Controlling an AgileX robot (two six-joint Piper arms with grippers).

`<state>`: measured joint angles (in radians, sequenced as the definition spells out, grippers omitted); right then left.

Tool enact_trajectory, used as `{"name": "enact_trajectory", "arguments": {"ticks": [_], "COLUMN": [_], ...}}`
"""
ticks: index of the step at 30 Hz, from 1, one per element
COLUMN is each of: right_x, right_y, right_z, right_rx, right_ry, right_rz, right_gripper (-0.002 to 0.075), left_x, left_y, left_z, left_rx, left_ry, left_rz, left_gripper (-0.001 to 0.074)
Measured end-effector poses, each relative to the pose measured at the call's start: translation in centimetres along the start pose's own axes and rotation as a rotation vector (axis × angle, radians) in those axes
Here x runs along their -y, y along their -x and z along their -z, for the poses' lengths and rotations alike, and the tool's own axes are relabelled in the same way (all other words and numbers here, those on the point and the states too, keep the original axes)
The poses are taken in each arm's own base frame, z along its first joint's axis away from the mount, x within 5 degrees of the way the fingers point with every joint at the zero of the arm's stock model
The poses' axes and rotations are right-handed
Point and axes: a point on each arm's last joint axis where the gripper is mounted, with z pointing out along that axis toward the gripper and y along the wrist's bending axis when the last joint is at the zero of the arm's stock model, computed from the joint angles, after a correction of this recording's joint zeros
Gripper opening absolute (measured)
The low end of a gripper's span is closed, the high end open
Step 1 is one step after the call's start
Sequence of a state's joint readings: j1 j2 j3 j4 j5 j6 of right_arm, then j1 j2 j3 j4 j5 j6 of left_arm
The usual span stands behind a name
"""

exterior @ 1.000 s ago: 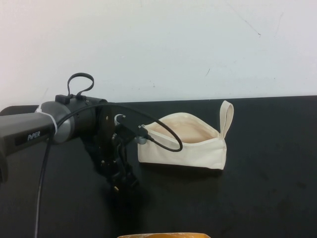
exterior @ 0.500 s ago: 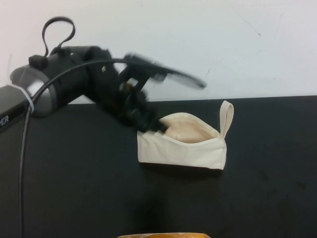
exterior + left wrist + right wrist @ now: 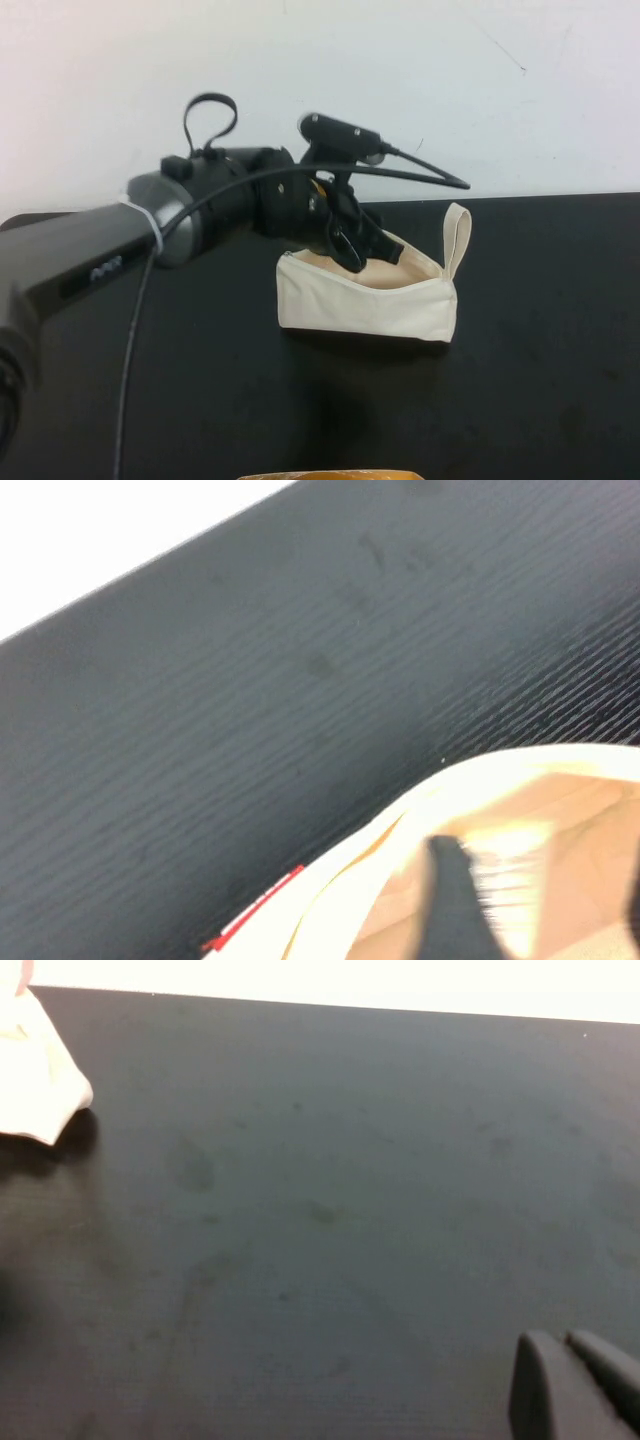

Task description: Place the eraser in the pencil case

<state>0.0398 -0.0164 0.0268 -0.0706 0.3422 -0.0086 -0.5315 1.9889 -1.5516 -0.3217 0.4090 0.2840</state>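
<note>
The left end effector (image 3: 368, 250) hangs over the open mouth of the pencil case (image 3: 365, 299), its tips dipping toward the pale beige lining just below them. From above, both fingers show clear of the dark wrist and cable, standing apart. In the left wrist view a dark finger (image 3: 458, 905) shows against the lining, with a smeared pale yellow-and-white patch right beside it that may be the eraser (image 3: 507, 865); the blur makes it impossible to say whether that patch is gripped or lying loose inside the pouch. The eraser cannot be made out in the view from above.

The pencil case sits upright on the black desk (image 3: 540, 380), directly under the left end effector, with its loop strap (image 3: 456, 238) standing up at the end farther from the arm. A small red tag (image 3: 255, 911) shows at its edge in the wrist view.

The right end effector (image 3: 570, 1345) is out of the high view. Its own camera catches only two dark fingertips at the frame edge, lying close together with nothing between them, low over bare desk, with a corner of the pencil case (image 3: 35, 1080) well away from it.
</note>
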Motion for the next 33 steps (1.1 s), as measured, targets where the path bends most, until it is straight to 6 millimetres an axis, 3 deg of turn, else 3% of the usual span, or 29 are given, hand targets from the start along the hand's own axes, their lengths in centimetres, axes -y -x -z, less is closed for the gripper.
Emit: {"name": "enact_trajectory", "arguments": {"ticks": [4,7,10,13,17,22,27,33], "right_x": [0.0,0.0,0.0,0.0,0.0,0.0,0.0,0.0], "right_y": [0.0,0.0,0.0,0.0,0.0,0.0,0.0,0.0], "right_z": [0.0,0.0,0.0,0.0,0.0,0.0,0.0,0.0], "right_rx": [0.000,0.000,0.000,0.000,0.000,0.000,0.000,0.000], "right_ry": [0.000,0.000,0.000,0.000,0.000,0.000,0.000,0.000], "right_rz": [0.000,0.000,0.000,0.000,0.000,0.000,0.000,0.000], "right_gripper": [-0.0001,-0.0001,-0.0001,-0.0001,-0.0001,-0.0001,-0.0001,-0.0001], "left_x": [-0.1,0.0,0.2,0.7,1.3,2.0,2.9,3.9], "left_y": [-0.4,-0.3,0.4,1.3,0.9,-2.1,-6.6,-11.7], "left_z": [-0.7,-0.1,1.8,5.0,9.7,15.6,21.1,25.3], "left_rx": [-0.012,-0.022,-0.034,-0.030,0.003,0.062,0.138,0.163], "left_ry": [0.002,-0.004,-0.008,-0.011,-0.009,0.002,-0.011,-0.071], "left_rz": [0.022,0.021,-0.003,-0.032,-0.047,-0.051,-0.004,0.070], "left_gripper": [0.0460,0.0455,0.0316,0.0115,0.0020,0.0004,0.0001,0.0000]}}
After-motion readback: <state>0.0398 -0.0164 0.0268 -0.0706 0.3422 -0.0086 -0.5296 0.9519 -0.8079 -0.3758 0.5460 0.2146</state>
